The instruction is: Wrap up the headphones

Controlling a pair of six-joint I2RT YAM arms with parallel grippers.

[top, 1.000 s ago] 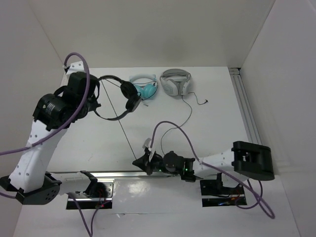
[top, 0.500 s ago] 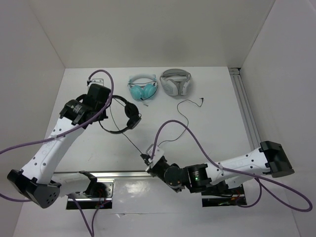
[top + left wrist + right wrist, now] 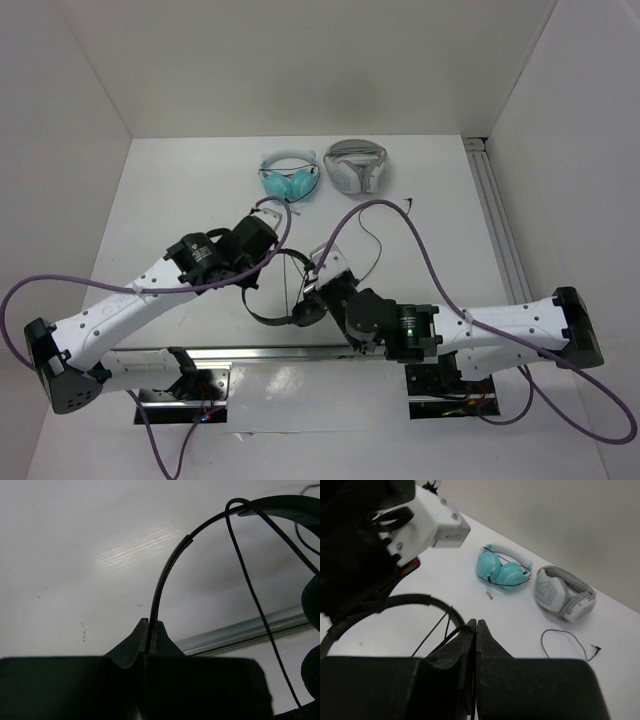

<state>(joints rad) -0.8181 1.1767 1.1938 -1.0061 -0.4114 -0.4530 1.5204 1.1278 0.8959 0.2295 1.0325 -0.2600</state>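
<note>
The black headphones (image 3: 265, 316) hang at the table's middle front, between my two grippers. My left gripper (image 3: 264, 268) is shut on the thin headband (image 3: 167, 567), which arcs up and to the right in the left wrist view, with an ear pad (image 3: 312, 600) at the right edge. My right gripper (image 3: 310, 304) is just right of the headphones and is shut on their thin black cable (image 3: 451, 634). The headband (image 3: 395, 601) also shows in the right wrist view. The loose end of the cable (image 3: 376, 236) trails back right to its plug (image 3: 412, 205).
Teal headphones (image 3: 288, 180) and white-and-grey headphones (image 3: 355, 165) lie at the back of the table, also in the right wrist view (image 3: 502, 571) (image 3: 565, 592). A metal rail (image 3: 250, 353) runs along the near edge, and another rail (image 3: 495, 215) along the right side.
My left arm has carried the headphones from the back left to the middle front. My right gripper has moved up and right to meet them, holding the cable.
</note>
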